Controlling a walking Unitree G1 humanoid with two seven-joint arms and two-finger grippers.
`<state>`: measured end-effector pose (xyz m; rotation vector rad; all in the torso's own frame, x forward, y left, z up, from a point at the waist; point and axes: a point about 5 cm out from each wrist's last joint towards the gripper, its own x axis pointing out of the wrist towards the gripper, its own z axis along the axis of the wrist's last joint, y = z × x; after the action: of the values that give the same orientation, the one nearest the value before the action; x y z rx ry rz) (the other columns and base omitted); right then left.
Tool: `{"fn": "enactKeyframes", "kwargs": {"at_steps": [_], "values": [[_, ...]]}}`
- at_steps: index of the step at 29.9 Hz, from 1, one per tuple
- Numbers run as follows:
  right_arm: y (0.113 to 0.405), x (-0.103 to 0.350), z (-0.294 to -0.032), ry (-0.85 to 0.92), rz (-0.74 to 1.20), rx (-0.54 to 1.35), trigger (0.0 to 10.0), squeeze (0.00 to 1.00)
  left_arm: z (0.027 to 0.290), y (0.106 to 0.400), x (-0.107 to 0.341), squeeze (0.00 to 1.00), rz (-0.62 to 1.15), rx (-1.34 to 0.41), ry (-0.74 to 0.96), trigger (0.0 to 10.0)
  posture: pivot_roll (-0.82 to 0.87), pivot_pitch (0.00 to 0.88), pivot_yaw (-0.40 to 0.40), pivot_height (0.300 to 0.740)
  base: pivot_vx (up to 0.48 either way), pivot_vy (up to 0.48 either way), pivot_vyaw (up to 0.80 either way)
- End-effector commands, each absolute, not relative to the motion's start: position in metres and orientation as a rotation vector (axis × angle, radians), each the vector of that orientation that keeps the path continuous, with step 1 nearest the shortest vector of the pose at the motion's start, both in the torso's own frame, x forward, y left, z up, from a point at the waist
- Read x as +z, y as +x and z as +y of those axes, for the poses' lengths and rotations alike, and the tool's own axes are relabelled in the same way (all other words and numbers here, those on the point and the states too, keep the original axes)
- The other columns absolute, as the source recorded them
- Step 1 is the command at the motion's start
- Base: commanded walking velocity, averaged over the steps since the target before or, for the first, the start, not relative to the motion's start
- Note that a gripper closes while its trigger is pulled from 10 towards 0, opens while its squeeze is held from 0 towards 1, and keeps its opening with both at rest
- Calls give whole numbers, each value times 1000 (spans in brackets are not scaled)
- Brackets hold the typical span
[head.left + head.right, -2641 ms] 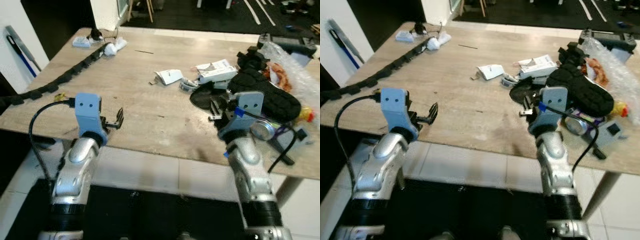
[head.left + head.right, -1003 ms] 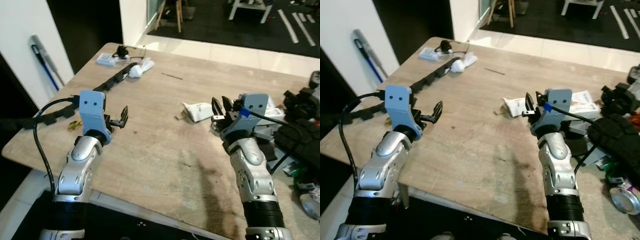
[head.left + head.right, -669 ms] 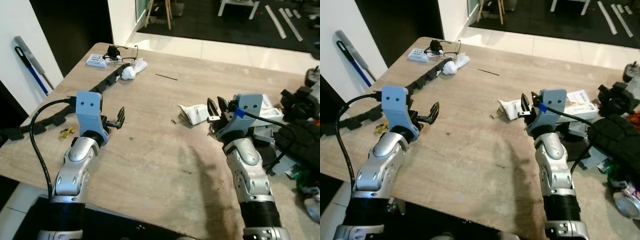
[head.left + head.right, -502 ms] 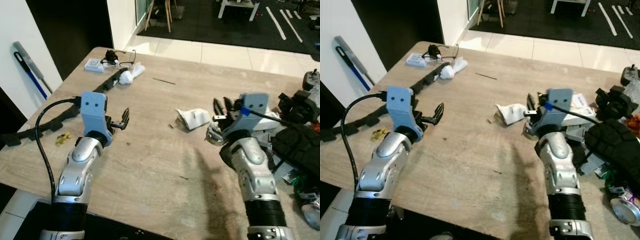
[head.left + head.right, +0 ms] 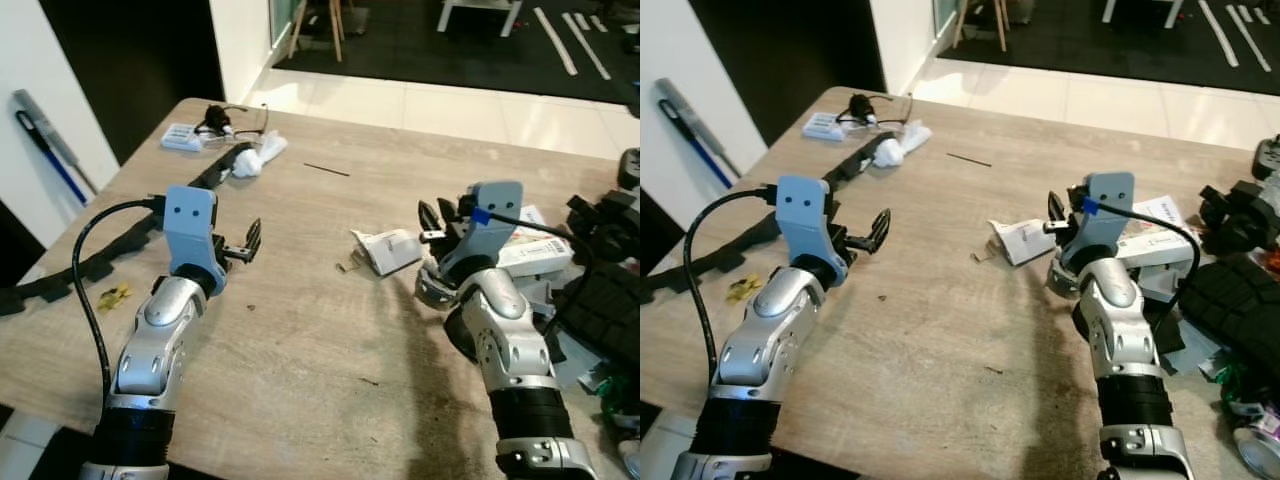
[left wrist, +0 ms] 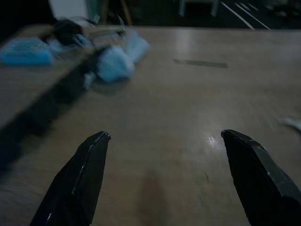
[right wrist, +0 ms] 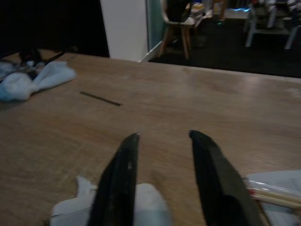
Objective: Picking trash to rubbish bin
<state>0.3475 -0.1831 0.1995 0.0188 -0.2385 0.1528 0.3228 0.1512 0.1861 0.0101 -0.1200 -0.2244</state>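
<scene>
Table of pale wood, seen from the robot's head, with both silver arms raised over it. Crumpled white paper lies near the middle of the table, and everything else is placed from it. The right gripper hangs just beside the paper, on its right and slightly above it; in the right wrist view its two black fingers are spread a little, with the paper showing under and between their tips, and whether they touch it cannot be told. The left gripper hovers over bare wood well to the left of the paper, its fingers spread wide and holding nothing. A white tissue ball sits far to the paper's upper left, at the end of a long black cable chain that runs along the table's left edge. A white box and a heap of black items crowd the table to the paper's right.
</scene>
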Motion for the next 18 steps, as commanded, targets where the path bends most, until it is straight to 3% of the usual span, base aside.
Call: {"fn": "enactKeyframes", "kwargs": {"at_steps": [1,18], "values": [[348,195,-184,27,-226,157,10000,1000,154,320,182,0,-102,-239,32,10000,8,183,27,740,0,0,0],[356,182,-179,-145,15,316,10000,1000,145,311,176,0,-79,-378,89,10000,14,184,31,740,0,0,0]]}}
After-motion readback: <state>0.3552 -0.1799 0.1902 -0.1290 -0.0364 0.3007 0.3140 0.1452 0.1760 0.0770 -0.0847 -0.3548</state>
